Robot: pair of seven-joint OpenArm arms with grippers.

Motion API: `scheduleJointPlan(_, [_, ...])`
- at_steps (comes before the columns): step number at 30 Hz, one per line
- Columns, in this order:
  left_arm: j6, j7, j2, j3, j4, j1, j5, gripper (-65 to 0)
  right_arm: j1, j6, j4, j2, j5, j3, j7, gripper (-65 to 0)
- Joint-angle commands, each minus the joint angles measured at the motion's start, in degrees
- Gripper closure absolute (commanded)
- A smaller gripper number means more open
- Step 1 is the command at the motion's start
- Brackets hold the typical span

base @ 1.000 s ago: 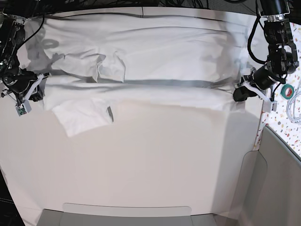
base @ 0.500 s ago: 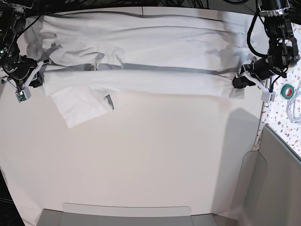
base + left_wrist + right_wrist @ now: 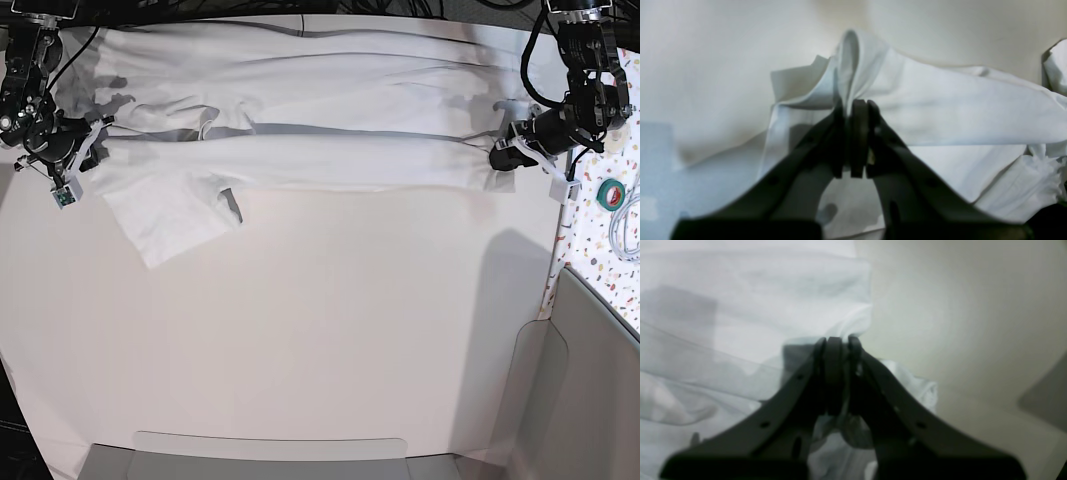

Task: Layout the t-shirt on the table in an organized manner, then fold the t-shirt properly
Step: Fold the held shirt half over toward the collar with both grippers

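The left gripper [image 3: 853, 110] and right gripper [image 3: 836, 343] are each pinching a bunched edge of the white t-shirt [image 3: 300, 160], jaws closed on cloth. The soft, wrinkled shirt is hanging stretched between them over the smooth matte table [image 3: 320, 340].

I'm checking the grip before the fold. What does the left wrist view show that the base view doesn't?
Only the left wrist view: the left gripper shut on a bunched fold of the t-shirt, close up. Only the base view: the right gripper at the other end, a sleeve lying on the table. Both: the white shirt pinched.
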Motion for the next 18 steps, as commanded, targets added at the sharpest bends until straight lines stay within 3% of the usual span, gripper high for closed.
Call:
scheduleJointPlan(1, [-0.2, -0.9, -1.1, -0.4, 0.9, -0.1, -0.4, 0.0, 0.2, -0.1, 1.1, 1.2, -0.3, 0.2, 0.4, 0.0])
scheduleJointPlan(7, [-0.2, -0.9, -1.1, -0.4, 0.9, 0.0, -0.4, 0.0, -0.3, 0.1, 2.0, 1.5, -0.1, 0.9, -1.0, 0.0])
scheduleJointPlan(14, [-0.2, -1.3, -1.1, -1.1, 1.2, -0.3, -0.5, 0.0, -1.8, 0.0, 13.1, 1.4, -0.3, 0.9, -6.2, 0.0])
scheduleJointPlan(18, [-0.2, -1.1, -1.1, -1.1, 1.2, -0.3, -0.5, 0.0, -3.0, 0.0, 16.9, 1.1, -0.1, 4.6, -8.7, 0.0])
